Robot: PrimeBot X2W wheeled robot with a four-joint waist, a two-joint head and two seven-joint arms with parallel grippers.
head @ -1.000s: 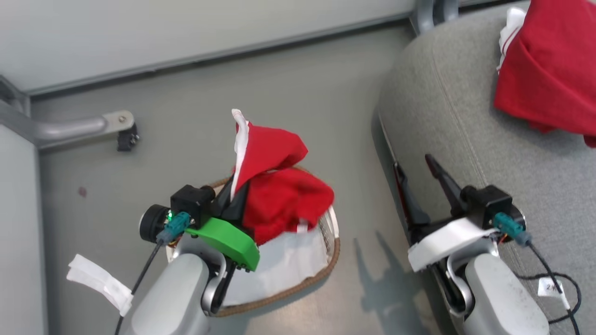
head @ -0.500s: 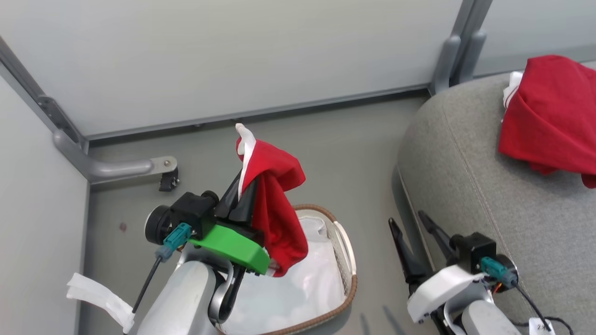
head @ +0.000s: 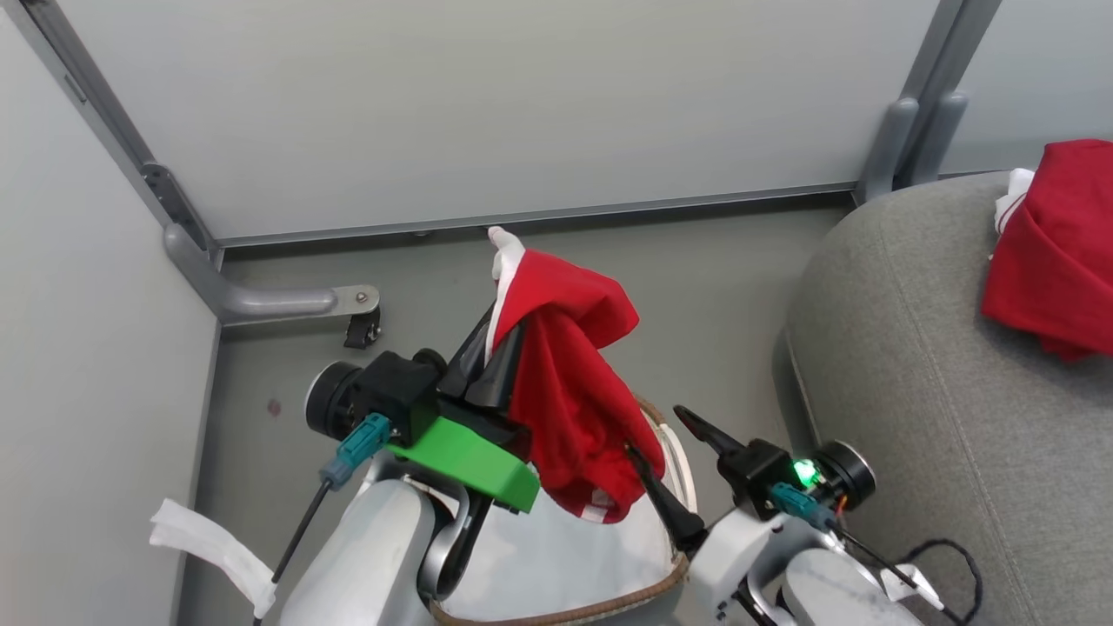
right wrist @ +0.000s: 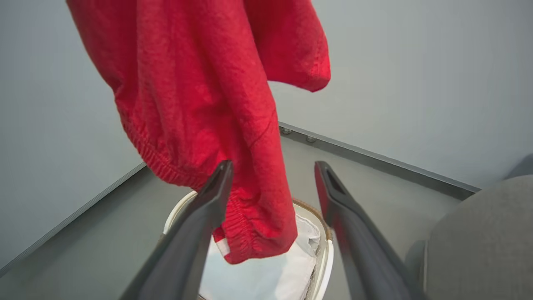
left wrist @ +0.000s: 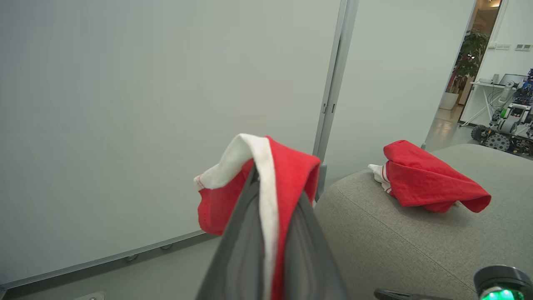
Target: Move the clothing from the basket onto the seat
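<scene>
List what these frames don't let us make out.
- Basket floor, head view: left forearm and the hanging red garment cover much of it; more clothing inside cannot be told.
- Left claw tips, head and left wrist views: wrapped in that garment.
- Second red garment on the seat, head view: cut by the right edge.
- Right claw contact with the hem, right wrist view: depth unclear.

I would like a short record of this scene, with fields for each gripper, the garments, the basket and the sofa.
left gripper: shut on held garment
right gripper: open, beside the garment's hanging end
held garment: red, white trim, hanging over the basket
other garment: red, lying on the sofa
basket: on the floor, white liner inside
sofa: grey, to the robot's right
</scene>
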